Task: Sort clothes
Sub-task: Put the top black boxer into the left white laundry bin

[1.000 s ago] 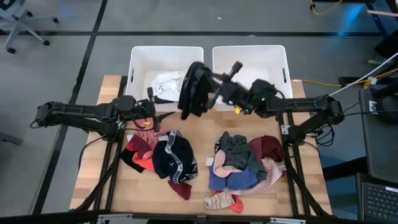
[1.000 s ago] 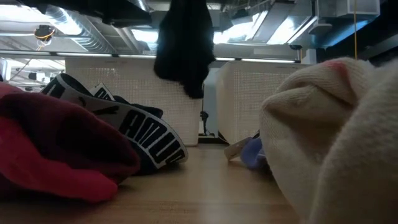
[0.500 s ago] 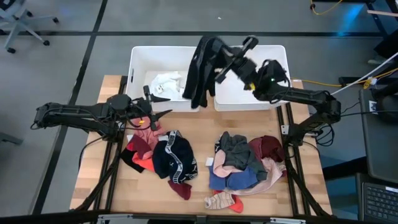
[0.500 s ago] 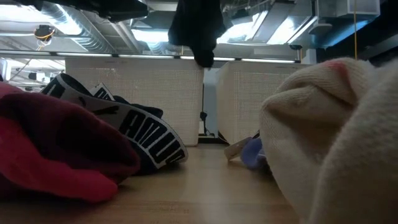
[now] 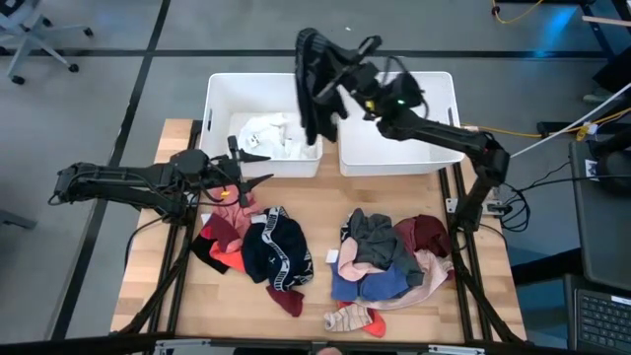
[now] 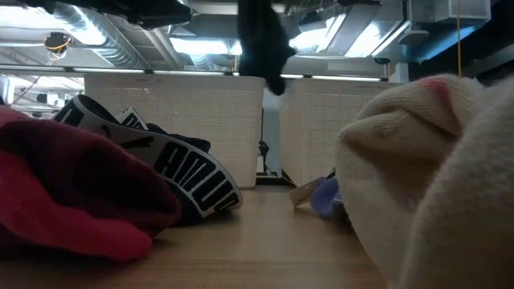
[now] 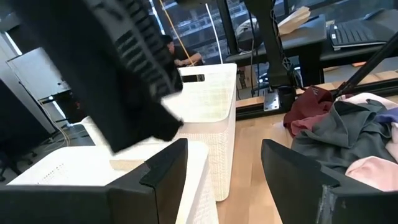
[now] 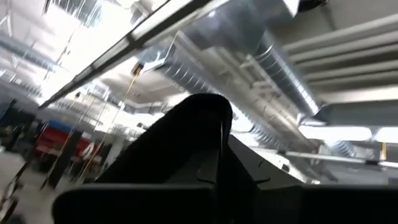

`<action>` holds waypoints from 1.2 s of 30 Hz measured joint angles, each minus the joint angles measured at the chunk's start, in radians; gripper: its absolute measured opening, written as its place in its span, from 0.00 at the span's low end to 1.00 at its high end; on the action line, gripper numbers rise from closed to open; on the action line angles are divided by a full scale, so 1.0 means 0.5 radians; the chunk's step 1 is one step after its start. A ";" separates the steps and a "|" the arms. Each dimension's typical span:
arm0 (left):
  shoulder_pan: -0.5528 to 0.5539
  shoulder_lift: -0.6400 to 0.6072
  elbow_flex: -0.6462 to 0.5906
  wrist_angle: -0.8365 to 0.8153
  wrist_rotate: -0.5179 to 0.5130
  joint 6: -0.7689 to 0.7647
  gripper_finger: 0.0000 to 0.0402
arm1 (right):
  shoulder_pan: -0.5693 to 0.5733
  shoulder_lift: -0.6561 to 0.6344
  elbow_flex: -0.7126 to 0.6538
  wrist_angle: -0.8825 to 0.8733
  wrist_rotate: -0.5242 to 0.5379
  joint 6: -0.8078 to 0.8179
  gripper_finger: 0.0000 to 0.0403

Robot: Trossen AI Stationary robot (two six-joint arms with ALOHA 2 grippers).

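Right gripper point(image 5: 340, 71), raised above the gap between the two bins, fingers clamped together on a black garment point(image 5: 312, 84). The garment hangs limp with its long axis vertical, free end pointing down over the right-hand edge of the left bin point(image 5: 225, 99); in the low view its dark tail point(image 6: 263, 40) drops from the top of the frame, above the bins' rims. The left bin already holds a white garment point(image 5: 268, 135); the right bin point(image 5: 446, 99) appears to hold nothing, though its floor is partly hidden by the arm. Left gripper point(image 5: 258, 183) waits raised at the table's left rear, fingers spread apart, holding nothing. Two heaps remain on the wooden table point(image 5: 320, 232): a red, pink and navy pile with a white lettered band point(image 5: 258, 247) on the left, a grey, maroon, blue and pink pile point(image 5: 389, 258) on the right. Ceiling ducts and strip lights point(image 8: 261, 56) fill the room overhead.
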State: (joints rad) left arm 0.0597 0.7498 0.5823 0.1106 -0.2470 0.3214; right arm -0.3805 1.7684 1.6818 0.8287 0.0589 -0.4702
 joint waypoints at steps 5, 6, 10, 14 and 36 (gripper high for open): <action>0.000 0.000 0.000 -0.020 0.000 0.000 0.48 | 0.026 0.163 0.175 -0.266 0.001 -0.016 0.04; 0.000 0.000 0.000 -0.032 0.000 0.000 0.48 | 0.027 0.183 0.195 -0.327 0.001 -0.023 0.04; 0.000 0.000 0.000 -0.048 0.000 0.000 0.48 | 0.025 0.221 0.213 -0.546 0.045 -0.029 0.04; 0.000 0.000 0.000 -0.048 0.000 0.000 0.48 | 0.023 0.221 0.214 -0.918 0.157 -0.034 0.04; 0.000 0.000 0.000 -0.042 0.000 -0.010 0.48 | 0.027 0.222 0.214 -2.144 0.190 0.241 0.14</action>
State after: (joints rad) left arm 0.0597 0.7498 0.5823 0.0895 -0.2470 0.3163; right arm -0.3668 1.8793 1.7889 -0.2434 0.1539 -0.3499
